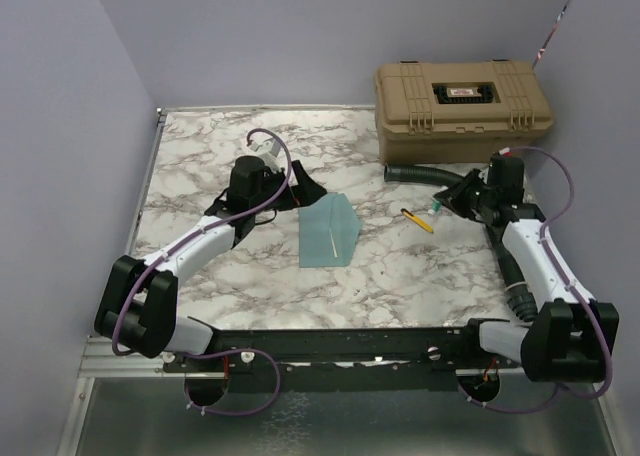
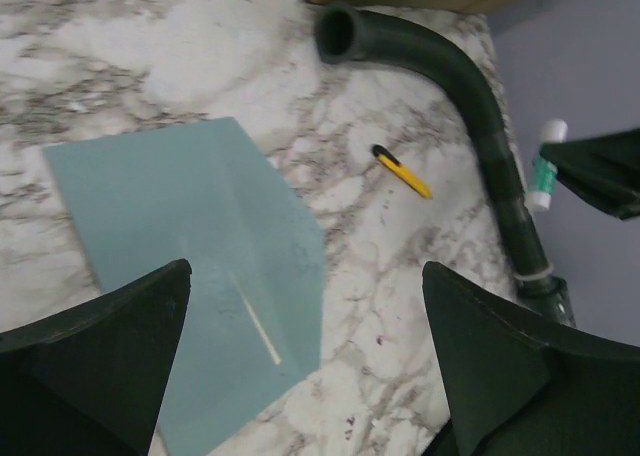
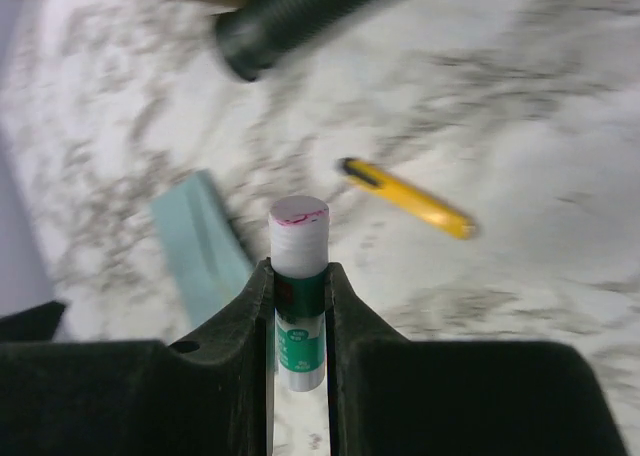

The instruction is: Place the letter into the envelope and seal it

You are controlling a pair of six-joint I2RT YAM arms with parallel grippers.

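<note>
Top view is showing a marble table [image 1: 200,156]. A tan box [image 1: 462,98] is sitting far behind the right gripper [image 1: 447,201]. A black hose [image 1: 420,174] is lying just behind it too. The envelope [image 1: 328,234] is lying flat right below the left gripper [image 1: 300,191]. That gripper's fingers are spread wide, holding nothing, maybe getting ready to press the envelope down. The envelope is looking teal and creased, with one pointed end. The letter is not showing; I am guessing it is inside. The right gripper is squeezing a glue stick [image 3: 298,296] with its white cap on, likely for sealing. A yellow cutter [image 1: 418,220] is lying between the grippers.
</note>
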